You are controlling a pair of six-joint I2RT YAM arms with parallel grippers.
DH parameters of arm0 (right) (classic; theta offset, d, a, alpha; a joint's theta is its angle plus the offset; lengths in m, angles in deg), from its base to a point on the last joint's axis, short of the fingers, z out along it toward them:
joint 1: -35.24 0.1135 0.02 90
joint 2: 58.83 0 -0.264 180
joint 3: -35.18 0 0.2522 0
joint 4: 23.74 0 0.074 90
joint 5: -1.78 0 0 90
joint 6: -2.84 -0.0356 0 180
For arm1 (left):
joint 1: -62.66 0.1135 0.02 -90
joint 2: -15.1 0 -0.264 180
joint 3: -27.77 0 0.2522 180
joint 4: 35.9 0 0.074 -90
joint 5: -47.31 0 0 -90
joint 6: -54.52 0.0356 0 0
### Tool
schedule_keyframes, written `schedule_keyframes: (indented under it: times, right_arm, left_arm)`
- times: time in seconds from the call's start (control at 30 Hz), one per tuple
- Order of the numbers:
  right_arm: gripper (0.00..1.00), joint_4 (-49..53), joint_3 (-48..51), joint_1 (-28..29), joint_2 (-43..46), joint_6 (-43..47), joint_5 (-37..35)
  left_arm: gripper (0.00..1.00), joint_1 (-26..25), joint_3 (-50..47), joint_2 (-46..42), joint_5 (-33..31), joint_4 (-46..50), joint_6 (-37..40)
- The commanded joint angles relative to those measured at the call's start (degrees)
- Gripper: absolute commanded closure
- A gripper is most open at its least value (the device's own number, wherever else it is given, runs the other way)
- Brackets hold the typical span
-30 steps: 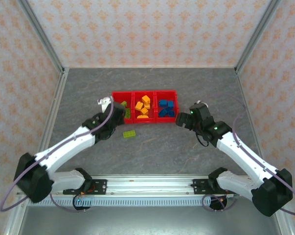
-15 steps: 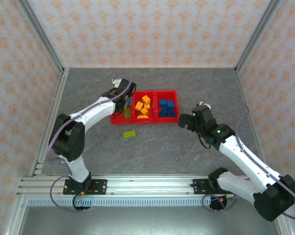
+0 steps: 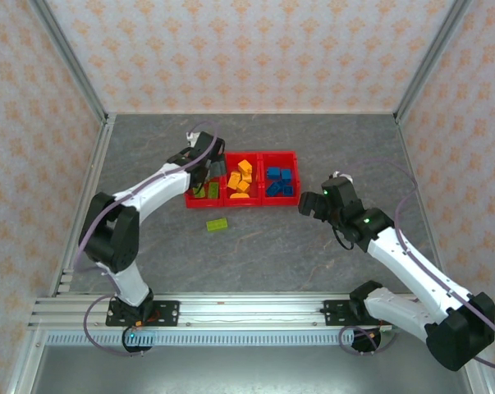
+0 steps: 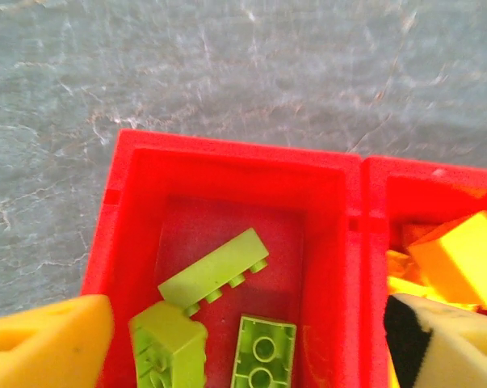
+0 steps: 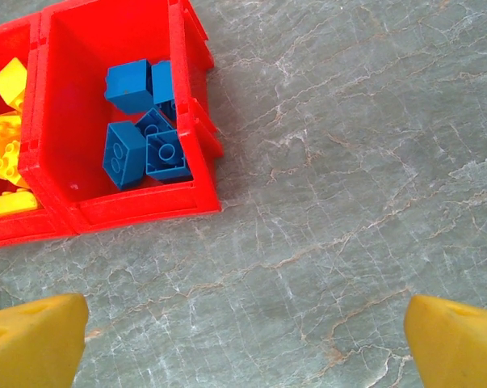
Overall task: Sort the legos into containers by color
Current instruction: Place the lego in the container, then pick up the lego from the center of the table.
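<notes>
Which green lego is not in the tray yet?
The lime green brick lying alone on the grey table, just in front of the red tray's left compartment. The other green bricks already sit inside that compartment.

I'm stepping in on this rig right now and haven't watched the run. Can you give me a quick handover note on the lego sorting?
Grippers: the left gripper is open and empty, above the left compartment of the red tray. The right gripper is open and empty, over the table near the tray's right front corner.
Done: three lime green legos lie in the left compartment, the orange legos in the middle one, the blue legos in the right one.
Left: one lime green brick lies on the table in front of the tray. It probably belongs in the left compartment.
</notes>
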Motion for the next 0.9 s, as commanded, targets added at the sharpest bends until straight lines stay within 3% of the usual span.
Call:
schedule_keyframes:
  times: [0.0,0.17,0.3,0.4,0.47,0.53,0.6,0.73,0.87]
  right_arm:
    - [0.00,0.4,0.5,-0.3,0.0,0.6,-0.2]
    - [0.00,0.1,0.5,-0.3,0.0,0.8,0.3]
    - [0.00,0.0,0.4,-0.3,0.2,0.8,0.6]
    - [0.00,-0.3,0.5,-0.3,0.4,1.0,1.0]
    - [0.00,-0.7,0.5,-0.3,0.3,1.0,1.1]
    - [0.00,-1.4,0.6,-0.3,0.3,1.1,1.4]
    - [0.00,-2.0,0.8,-0.3,0.4,1.3,1.9]
    - [0.00,-1.7,0.9,-0.3,1.2,1.6,1.9]
    - [0.00,-2.4,2.5,-0.3,3.9,1.6,1.1]
  left_arm:
    - [0.01,0.3,-0.6,-5.7,-1.6,-0.3,1.9]
    - [0.01,0.3,-5.3,-11.4,-1.9,-1.1,3.6]
    - [0.01,-0.7,-9.7,-15.1,7.5,-2.6,8.8]
    - [0.02,-4.3,-12.9,-17.1,11.3,-2.3,14.6]
    - [0.02,-8.9,-13.6,-16.6,9.9,-0.3,20.3]
    - [0.02,-14.2,-13.6,-15.2,4.6,1.8,25.2]
    - [0.01,-17.2,-13.5,-13.7,6.0,4.3,30.9]
    - [0.01,-19.2,-14.5,-11.9,12.3,9.9,42.4]
    - [0.03,-19.1,-14.5,-8.9,6.9,15.9,45.9]
